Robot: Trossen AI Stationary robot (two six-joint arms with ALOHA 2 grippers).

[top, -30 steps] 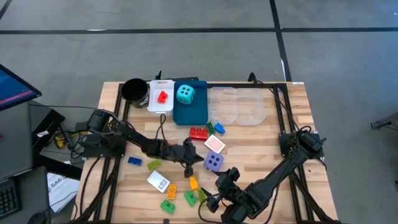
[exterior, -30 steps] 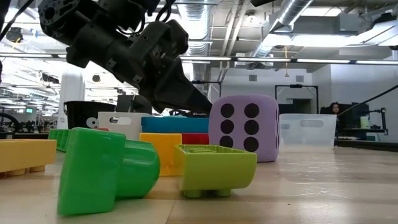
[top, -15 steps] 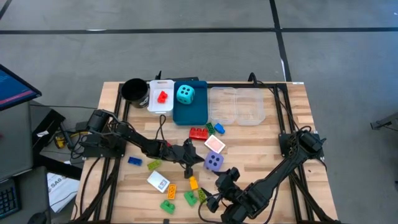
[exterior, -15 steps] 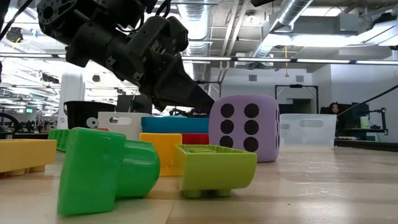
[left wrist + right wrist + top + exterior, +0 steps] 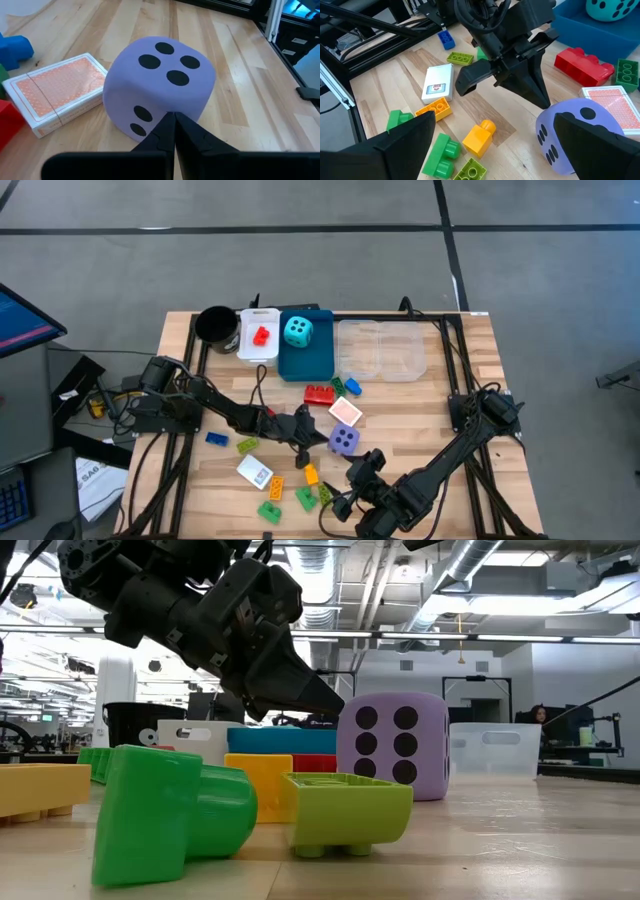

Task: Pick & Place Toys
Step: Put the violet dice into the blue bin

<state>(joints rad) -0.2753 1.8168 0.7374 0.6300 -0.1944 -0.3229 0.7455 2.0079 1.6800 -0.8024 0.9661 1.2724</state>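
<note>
Just beside the purple foam die [image 5: 344, 441] with black dots, on its side facing the orange plastic brick [image 5: 310, 474], the left pincer [image 5: 318, 436] is hovering with its dark fingers [image 5: 172, 134] pressed together, their tips meeting at the die's lower edge and gripping nothing. The die is sitting on the wooden desk [image 5: 450, 380], near a pink-backed card pack [image 5: 57, 97] on its far side. The right pincer [image 5: 350, 498] is waiting nearer the desk's front edge than the die, its fingers [image 5: 402, 145] spread wide apart and empty. A cyan foam die [image 5: 297, 331] is lying in the blue tray [image 5: 308, 360] well beyond the purple one.
</note>
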